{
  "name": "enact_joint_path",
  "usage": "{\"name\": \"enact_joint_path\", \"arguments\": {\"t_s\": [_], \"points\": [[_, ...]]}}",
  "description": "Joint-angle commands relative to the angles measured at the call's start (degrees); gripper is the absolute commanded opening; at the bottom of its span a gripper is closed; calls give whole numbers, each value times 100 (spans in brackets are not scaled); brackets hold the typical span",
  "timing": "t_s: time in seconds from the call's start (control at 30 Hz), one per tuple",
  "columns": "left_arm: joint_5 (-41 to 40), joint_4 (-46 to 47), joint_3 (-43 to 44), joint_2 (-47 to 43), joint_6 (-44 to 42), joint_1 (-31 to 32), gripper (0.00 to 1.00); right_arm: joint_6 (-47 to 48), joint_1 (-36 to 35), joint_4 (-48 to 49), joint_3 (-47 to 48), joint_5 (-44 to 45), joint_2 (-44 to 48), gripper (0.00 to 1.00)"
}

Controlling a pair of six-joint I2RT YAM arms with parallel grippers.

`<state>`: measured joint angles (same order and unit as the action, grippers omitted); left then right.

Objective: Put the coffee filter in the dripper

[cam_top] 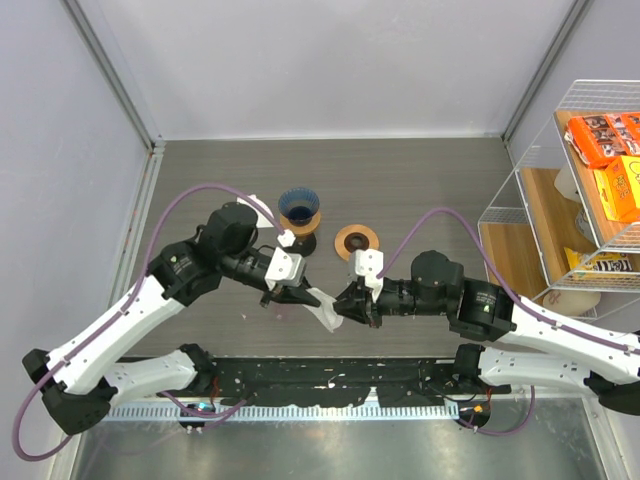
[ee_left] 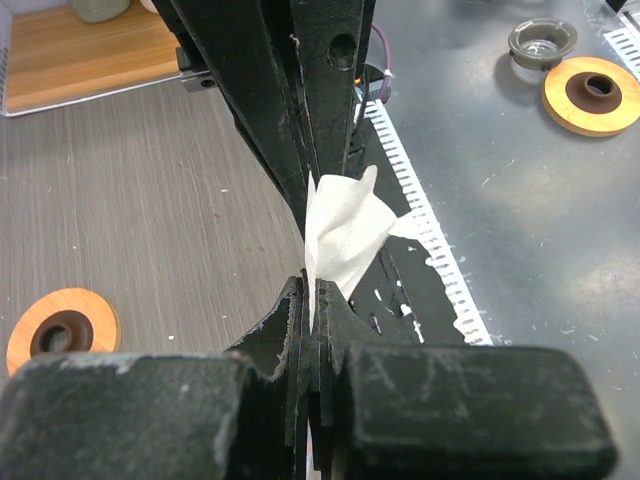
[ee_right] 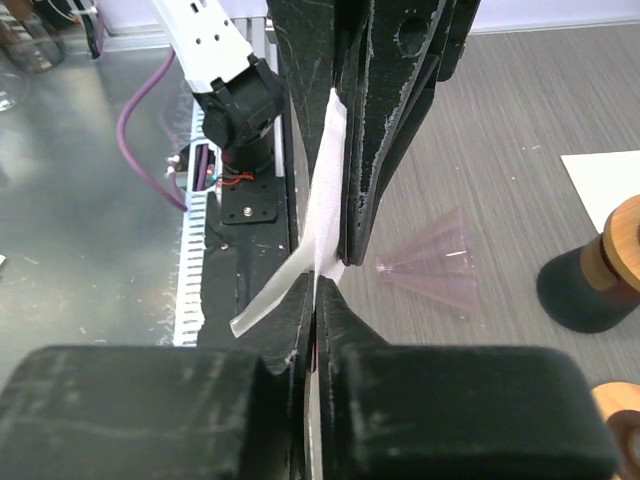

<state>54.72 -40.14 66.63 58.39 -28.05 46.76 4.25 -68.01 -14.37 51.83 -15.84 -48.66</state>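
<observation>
I see the desk (cam_top: 420, 180) from overhead with both arms bent inward, meeting near its front edge, and a wire rack (cam_top: 560, 150) of snack boxes off to the right. The dripper (cam_top: 299, 205) stands upright on a dark stand (ee_right: 585, 290) toward the middle of the desk, behind the left pincer (cam_top: 303, 295) and apart from it, its mouth showing dark blue. The 2 pincers point at each other, tip to tip, with the right pincer (cam_top: 342, 305) just beside the left one. On my wrist feeds each has its fingers pressed together with only paper between them. The filter (cam_top: 323, 311) is held off the desk between them, gripped by both at once. It is creased, with a loose corner sticking out to one side. A pink cone (ee_right: 435, 265) lies on its side on the desk near the pincers. 1 orange ring (cam_top: 357, 240) lies flat to the right of the dripper. A flat white sheet (ee_right: 605, 185) lies on the desk close to the stand.
</observation>
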Motion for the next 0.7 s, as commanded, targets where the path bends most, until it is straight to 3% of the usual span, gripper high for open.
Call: {"name": "enact_joint_path", "arguments": {"t_s": [0.0, 0.2, 0.23, 0.3, 0.33, 0.37, 0.47, 0.53, 0.63, 0.67], "points": [[197, 181, -18, -205, -139, 26, 0, -144, 51, 382, 108, -323, 32, 6], [75, 744, -370, -592, 106, 26, 3, -416, 112, 724, 99, -579, 146, 5], [-39, 823, -379, -627, 255, 26, 16, -573, 112, 734, 108, -431, 164, 5], [-504, 964, -370, -750, 641, 26, 63, -758, 121, 664, 178, 7, 217, 5], [-706, 1060, -388, -837, 826, 26, 78, -820, 139, 524, 248, 149, 234, 5], [-952, 1157, -431, -925, 993, 26, 99, -882, 139, 436, 274, 421, 252, 6], [-2058, 1701, -633, -1233, 1845, 26, 100, -1250, 165, -64, 467, 1203, 209, 5], [-3259, 2001, -730, -1426, 2573, 26, 100, -1618, 200, -424, 599, 1977, 147, 6], [-5141, 1835, -599, -1480, 3453, 26, 100, -2181, 235, -1048, 810, 3109, -46, 5], [-5416, 1660, -494, -1436, 3673, 26, 100, -2548, 253, -1163, 915, 3530, -90, 5]]}}
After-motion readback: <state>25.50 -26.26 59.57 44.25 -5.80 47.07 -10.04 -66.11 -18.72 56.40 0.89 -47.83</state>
